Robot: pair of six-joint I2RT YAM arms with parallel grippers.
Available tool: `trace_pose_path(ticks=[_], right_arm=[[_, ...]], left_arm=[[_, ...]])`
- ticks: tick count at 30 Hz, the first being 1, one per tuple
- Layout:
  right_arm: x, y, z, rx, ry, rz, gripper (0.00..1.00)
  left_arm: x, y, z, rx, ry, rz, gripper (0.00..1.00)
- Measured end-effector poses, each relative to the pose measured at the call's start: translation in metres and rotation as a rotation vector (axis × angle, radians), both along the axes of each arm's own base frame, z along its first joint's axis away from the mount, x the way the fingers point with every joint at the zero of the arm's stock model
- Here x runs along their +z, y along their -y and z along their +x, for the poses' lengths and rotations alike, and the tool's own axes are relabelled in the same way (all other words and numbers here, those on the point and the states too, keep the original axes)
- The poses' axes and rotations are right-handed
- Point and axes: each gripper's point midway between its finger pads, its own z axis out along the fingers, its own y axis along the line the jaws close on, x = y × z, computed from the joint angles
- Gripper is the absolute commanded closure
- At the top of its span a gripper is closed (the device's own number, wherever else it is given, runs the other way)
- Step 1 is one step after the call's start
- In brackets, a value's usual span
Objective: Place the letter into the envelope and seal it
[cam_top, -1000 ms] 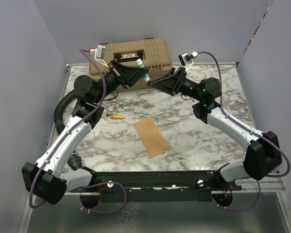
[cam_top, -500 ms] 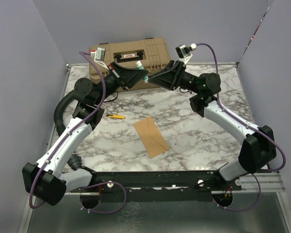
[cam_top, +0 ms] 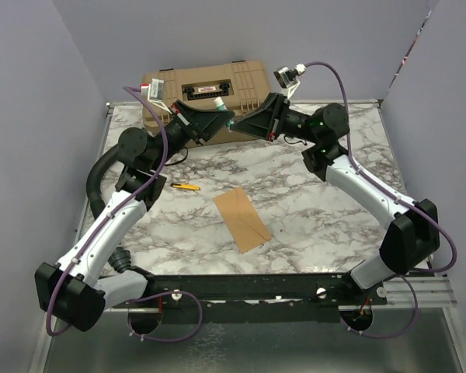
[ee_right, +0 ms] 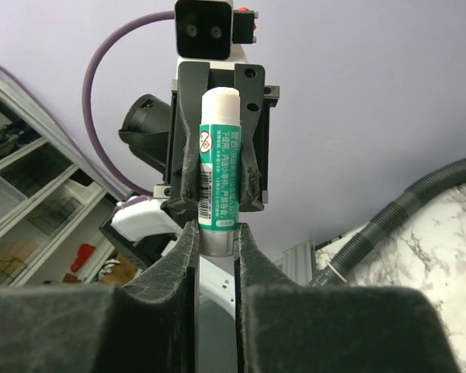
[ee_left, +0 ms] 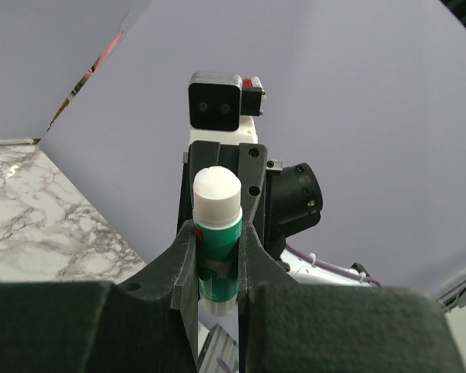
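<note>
The glue stick (ee_left: 217,241) wears a glossy green printed label and a smooth white plastic cap. The fingers (ee_left: 167,272) of the left gripper (ee_left: 217,229) and those of the right gripper (ee_right: 216,231) look like matt black plastic, faintly grainy (the soft focus leaves that unsure). The envelope (cam_top: 243,217) is matt kraft-brown paper. The table (cam_top: 318,225) has a smooth marble-patterned top with a slight sheen. The case (cam_top: 252,81) is tan moulded plastic, ribbed. The hose (ee_right: 419,194) is dark corrugated plastic.

1. The flat kraft-brown paper envelope (cam_top: 241,218) is lying flat on the white marble table (cam_top: 334,225), about mid-table, a bit toward the near edge.
2. It's skewed diagonally, far-left to near-right, with a seam line showing at its near end.
</note>
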Motion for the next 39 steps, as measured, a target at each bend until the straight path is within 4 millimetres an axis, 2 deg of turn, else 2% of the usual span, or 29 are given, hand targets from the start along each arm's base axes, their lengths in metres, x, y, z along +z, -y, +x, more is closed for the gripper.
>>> trace_pose_path(ticks=[2, 9, 13, 14, 17, 21, 30, 36, 39], right_arm=[[-0.001, -0.004, 0.005, -0.023, 0.032, -0.038, 0.99], [-0.009, -0.019, 0.037, -0.266, 0.236, -0.281, 0.99], [-0.034, -0.018, 0.053, -0.388, 0.292, -0.43, 0.99], [-0.041, -0.017, 0.056, -0.406, 0.293, -0.458, 0.99], [-0.058, -0.015, 0.06, -0.432, 0.274, -0.501, 0.99], [-0.066, -0.012, 0.054, -0.437, 0.229, -0.471, 0.99], [-0.051, -0.012, 0.037, -0.396, 0.107, -0.302, 0.99], [-0.045, -0.012, 0.033, -0.362, 0.068, -0.247, 0.99], [-0.043, -0.011, 0.031, -0.35, 0.061, -0.22, 0.99]], left_arm=[[-0.001, -0.002, 0.003, 0.019, -0.008, -0.007, 1.0], [-0.013, -0.019, 0.036, 0.177, -0.115, -0.032, 1.0], [-0.042, -0.021, 0.054, 0.241, -0.228, 0.011, 1.0], [-0.049, -0.021, 0.057, 0.249, -0.253, 0.022, 0.98], [-0.068, -0.018, 0.062, 0.26, -0.31, 0.062, 0.82], [-0.077, -0.015, 0.061, 0.252, -0.328, 0.09, 0.69], [-0.064, -0.016, 0.046, 0.225, -0.238, 0.025, 0.7], [-0.059, -0.016, 0.041, 0.203, -0.189, -0.01, 0.6], [-0.059, -0.014, 0.038, 0.186, -0.176, -0.02, 0.59]])
